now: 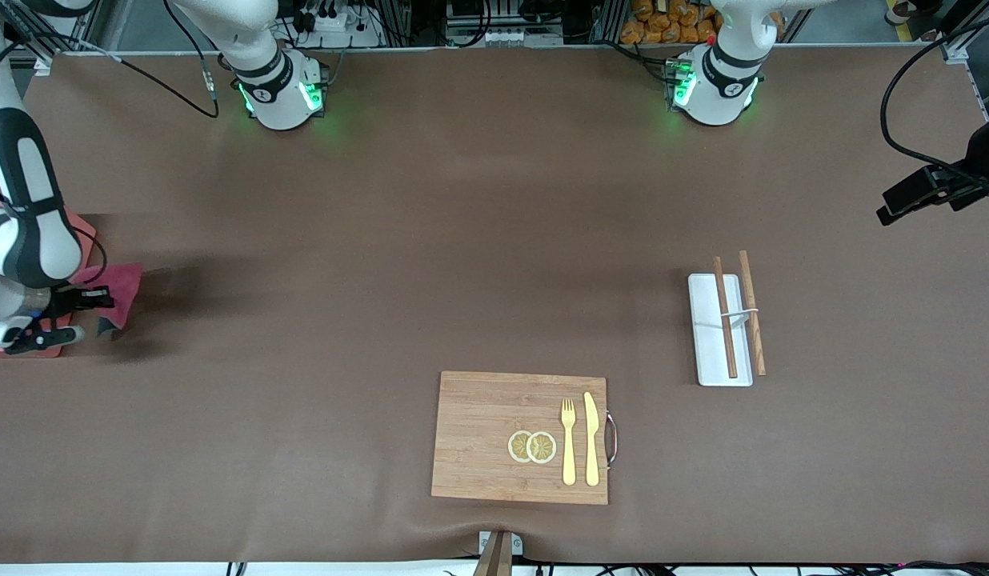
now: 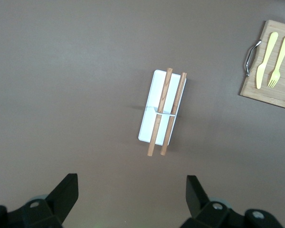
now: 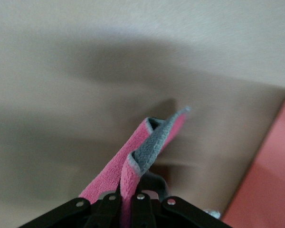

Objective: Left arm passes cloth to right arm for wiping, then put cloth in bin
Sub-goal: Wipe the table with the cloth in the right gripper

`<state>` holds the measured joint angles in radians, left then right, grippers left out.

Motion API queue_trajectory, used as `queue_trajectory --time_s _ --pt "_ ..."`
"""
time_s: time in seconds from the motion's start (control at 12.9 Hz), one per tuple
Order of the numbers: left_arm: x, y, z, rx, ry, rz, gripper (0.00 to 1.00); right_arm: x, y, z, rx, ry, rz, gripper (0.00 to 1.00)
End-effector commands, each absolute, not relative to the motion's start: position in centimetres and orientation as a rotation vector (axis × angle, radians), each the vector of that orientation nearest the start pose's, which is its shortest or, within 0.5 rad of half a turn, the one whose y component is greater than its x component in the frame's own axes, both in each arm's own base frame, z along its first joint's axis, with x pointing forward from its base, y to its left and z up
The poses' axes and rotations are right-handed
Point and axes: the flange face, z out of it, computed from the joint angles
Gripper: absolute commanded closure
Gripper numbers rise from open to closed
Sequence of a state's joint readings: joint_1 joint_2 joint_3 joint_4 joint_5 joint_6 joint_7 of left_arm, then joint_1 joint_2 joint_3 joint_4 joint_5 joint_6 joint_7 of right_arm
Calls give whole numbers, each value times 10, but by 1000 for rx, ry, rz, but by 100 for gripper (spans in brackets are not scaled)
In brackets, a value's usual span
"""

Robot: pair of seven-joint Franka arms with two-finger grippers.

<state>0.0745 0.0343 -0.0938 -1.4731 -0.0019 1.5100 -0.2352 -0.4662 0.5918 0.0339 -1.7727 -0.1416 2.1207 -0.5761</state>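
My right gripper (image 1: 93,301) is shut on the cloth (image 1: 118,288), which hangs folded, magenta outside with a dark grey corner, just beside the salmon-pink bin (image 1: 82,228) at the right arm's end of the table. In the right wrist view the cloth (image 3: 147,147) is pinched in the shut right gripper (image 3: 128,203), with the bin's pink wall (image 3: 270,180) close beside it. My left gripper (image 1: 894,206) is up in the air at the left arm's end of the table. In the left wrist view it (image 2: 132,194) is open and empty, high over the table, with the white tray and the cutting board in view.
A white tray (image 1: 706,352) with two wooden chopsticks (image 1: 725,320) lies toward the left arm's end; it also shows in the left wrist view (image 2: 149,118). A wooden cutting board (image 1: 478,440) with lemon slices (image 1: 532,446), a yellow fork (image 1: 568,440) and knife (image 1: 591,438) lies near the front edge.
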Motion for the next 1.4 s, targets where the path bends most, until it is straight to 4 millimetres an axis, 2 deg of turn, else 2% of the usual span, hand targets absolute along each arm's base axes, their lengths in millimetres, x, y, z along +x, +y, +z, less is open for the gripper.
queue_trajectory --time_s 0.0,0.16,0.31,0.54,0.62,0.78,0.93,1.01,1.16,1.24,1.32 --pt "556 -11 646 -3122 -308 2 0 591 -231 198 -2995 -328 348 100" --pt "556 -11 646 -3126 -308 0 0 613 -167 199 -2943 -202 299 100" --pt "556 -10 648 -3126 -311 -5 0 632 -94 205 -2932 -17 306 100" --pt "555 -10 649 -3126 -311 -7 0 646 4 218 -2895 196 321 100" --pt "555 -10 650 -3127 -311 -10 0 651 27 228 -2866 252 307 100" --pt "555 -9 650 -3127 -313 -10 0 655 59 267 -2802 314 321 100" --pt "555 -9 650 -3127 -313 -10 0 654 63 325 -2760 289 427 100" --pt "556 -10 649 -3127 -311 -7 0 653 52 353 -2743 281 468 100" --pt "556 -10 650 -3129 -313 -12 0 646 11 388 -2727 286 521 100" --pt "556 -10 650 -3129 -313 -14 0 641 -16 397 -2710 292 534 100" --pt "555 -10 651 -3129 -313 -14 0 632 -54 399 -2682 278 556 100"
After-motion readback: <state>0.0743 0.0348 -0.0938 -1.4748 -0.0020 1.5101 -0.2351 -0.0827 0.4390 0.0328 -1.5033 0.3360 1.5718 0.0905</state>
